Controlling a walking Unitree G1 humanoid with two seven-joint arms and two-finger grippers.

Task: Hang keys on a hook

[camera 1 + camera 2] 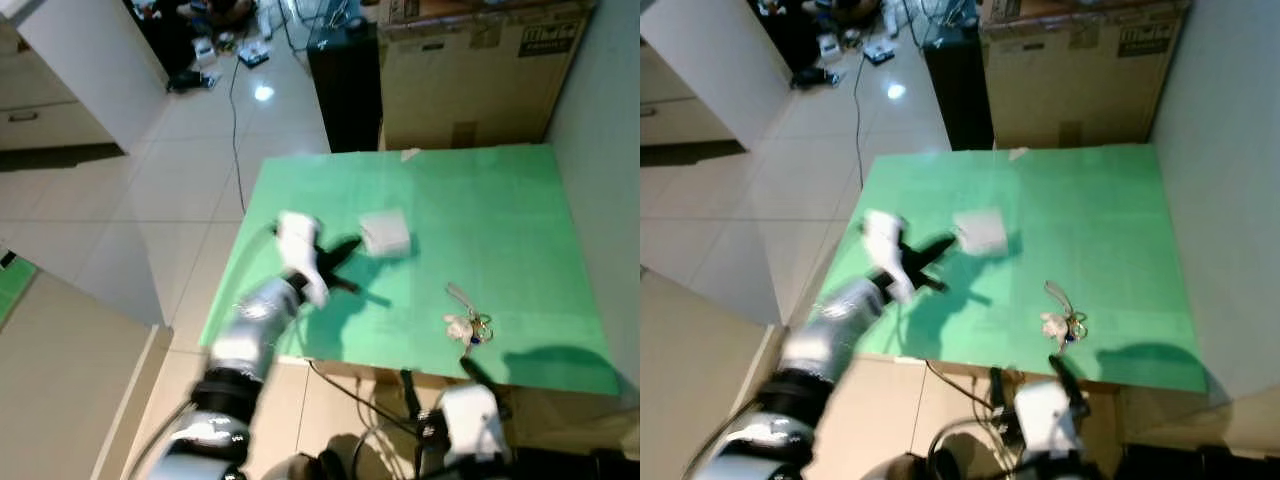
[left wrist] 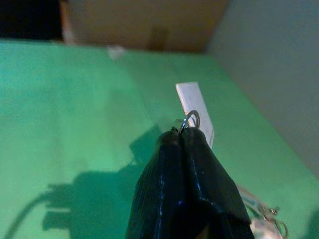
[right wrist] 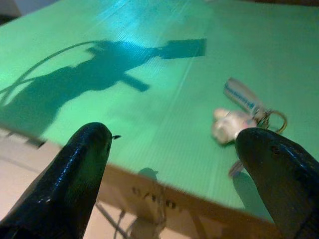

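The green table [image 1: 520, 200] is the landmark, its far edge butting against a cardboard box [image 1: 470, 70] and a black cabinet [image 1: 345, 85]. Over the table's left half, the left gripper [image 1: 340, 262] holds a small white block [image 1: 385, 234] up above the table. Its fingers are pressed together, and the left wrist view shows a thin metal ring [image 2: 191, 119] standing at their tips, right in front of the block (the ring is pinched by the fingers and seems to belong to the block). My guess is the block carries the hook, which is why this arm is there.

At the table's near edge, the right gripper [image 3: 174, 149] hovers with its fingers spread wide and empty, aimed at the keys [image 1: 467, 322]. The keys lie flat on the table, near that front edge, to the right of the block and well apart from it, not yet picked up.
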